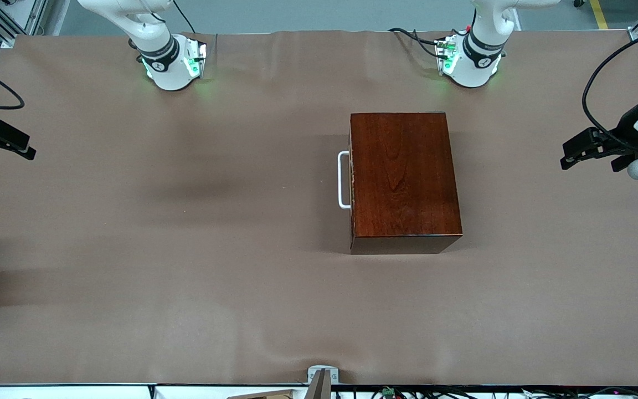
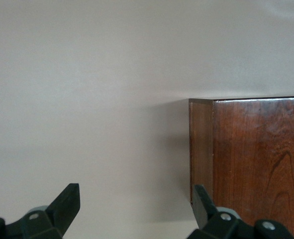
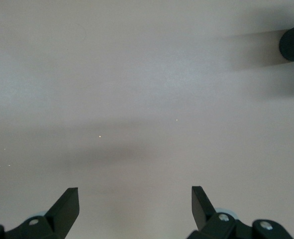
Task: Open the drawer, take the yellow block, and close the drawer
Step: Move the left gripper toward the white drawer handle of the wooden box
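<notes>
The right gripper (image 1: pixel 6 145) is hovering over the brown table cover (image 1: pixel 186 277) at the right arm's end, fingers spread wide with nothing between them, waiting. Toward the middle, the wooden box (image 1: pixel 402 177) is sitting with its drawer (image 1: pixel 351 180) pushed fully in; the white handle (image 1: pixel 343 180) is facing the right arm's end, probably so that arm can pull it. The yellow block is not showing, presumably hidden inside. The left gripper (image 1: pixel 574 155) is hanging over the left arm's end, fingers equally apart, also idle.
</notes>
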`<move>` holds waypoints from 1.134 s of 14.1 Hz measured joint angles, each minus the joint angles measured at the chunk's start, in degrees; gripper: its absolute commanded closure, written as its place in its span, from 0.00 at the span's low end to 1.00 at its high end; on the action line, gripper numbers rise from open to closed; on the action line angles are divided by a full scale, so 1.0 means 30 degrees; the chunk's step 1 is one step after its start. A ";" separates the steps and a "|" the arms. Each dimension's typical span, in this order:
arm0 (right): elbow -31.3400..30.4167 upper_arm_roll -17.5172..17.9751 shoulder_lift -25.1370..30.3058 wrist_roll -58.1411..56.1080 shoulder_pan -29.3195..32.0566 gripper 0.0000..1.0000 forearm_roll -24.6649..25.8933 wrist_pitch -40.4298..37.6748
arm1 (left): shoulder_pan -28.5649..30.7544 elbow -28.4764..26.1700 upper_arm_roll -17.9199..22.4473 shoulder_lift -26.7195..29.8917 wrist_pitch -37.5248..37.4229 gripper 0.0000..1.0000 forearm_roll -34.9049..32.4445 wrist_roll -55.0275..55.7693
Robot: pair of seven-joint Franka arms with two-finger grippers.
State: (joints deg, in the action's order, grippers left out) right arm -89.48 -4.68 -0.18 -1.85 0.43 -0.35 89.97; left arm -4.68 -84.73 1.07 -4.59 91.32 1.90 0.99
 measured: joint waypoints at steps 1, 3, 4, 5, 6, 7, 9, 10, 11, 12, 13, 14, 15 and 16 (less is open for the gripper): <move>0.0000 0.0000 0.0000 0.0000 0.0000 0.00 0.0000 0.0000 | 0.0000 -0.0003 0.0000 0.0000 0.0000 0.00 0.0000 0.0001; 0.0000 0.0000 0.0000 0.0000 0.0000 0.00 0.0000 0.0000 | 0.0000 -0.0024 0.0000 -0.0002 0.0000 0.00 0.0000 0.0002; 0.0000 0.0000 0.0000 0.0000 0.0000 0.00 0.0000 0.0000 | 0.0000 -0.0037 0.0000 -0.0002 0.0000 0.00 0.0000 0.0002; 0.0000 0.0000 0.0000 0.0000 0.0000 0.00 0.0000 0.0000 | 0.0000 -0.0048 0.0000 -0.0002 0.0000 0.00 0.0000 0.0003; 0.0000 0.0000 -0.0001 0.0000 0.0000 0.00 0.0000 0.0000 | 0.0002 -0.0062 0.0000 -0.0002 0.0000 0.00 0.0000 0.0007; 0.0000 0.0000 -0.0003 0.0000 0.0000 0.00 0.0000 0.0000 | 0.0011 -0.0081 0.0001 -0.0006 0.0000 0.00 0.0000 0.0013; 0.0000 0.0000 -0.0005 0.0000 0.0000 0.00 0.0000 0.0001 | 0.0038 -0.0133 0.0006 -0.0049 0.0052 0.00 0.0000 0.0016; 0.0000 0.0000 -0.0005 0.0000 0.0000 0.00 0.0000 0.0003 | 0.0019 -0.0169 0.0004 -0.0107 0.0110 0.00 0.0000 0.0016; 0.0000 0.0000 -0.0005 0.0000 0.0000 0.00 0.0000 0.0004 | -0.0004 -0.0195 -0.0001 -0.0175 0.0175 0.00 0.0000 0.0016; 0.0000 0.0000 -0.0006 0.0000 0.0000 0.00 0.0000 0.0004 | -0.0009 -0.0212 -0.0010 -0.0239 0.0304 0.00 0.0000 0.0019; 0.0000 0.0000 -0.0007 0.0000 0.0000 0.00 0.0000 0.0005 | -0.0002 -0.0221 -0.0010 -0.0287 0.0579 0.00 0.0000 0.0014; 0.0000 0.0000 -0.0008 0.0000 0.0000 0.00 0.0000 0.0005 | 0.0002 -0.0224 -0.0009 -0.0316 0.0886 0.00 0.0000 -0.0009; 0.0000 0.0000 -0.0009 0.0000 0.0000 0.00 0.0000 0.0005 | -0.0008 -0.0227 -0.0011 -0.0333 0.1055 0.00 0.0000 -0.0036; 0.0000 0.0000 -0.0009 0.0000 0.0000 0.00 0.0000 0.0006 | -0.0026 -0.0227 -0.0032 -0.0335 0.1089 0.00 0.0000 -0.0099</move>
State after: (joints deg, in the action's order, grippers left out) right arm -89.48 -4.68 -0.21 -1.85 0.43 -0.35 89.99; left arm -4.76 -85.42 0.97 -5.60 94.58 1.90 0.70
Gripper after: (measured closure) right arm 0.000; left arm 0.000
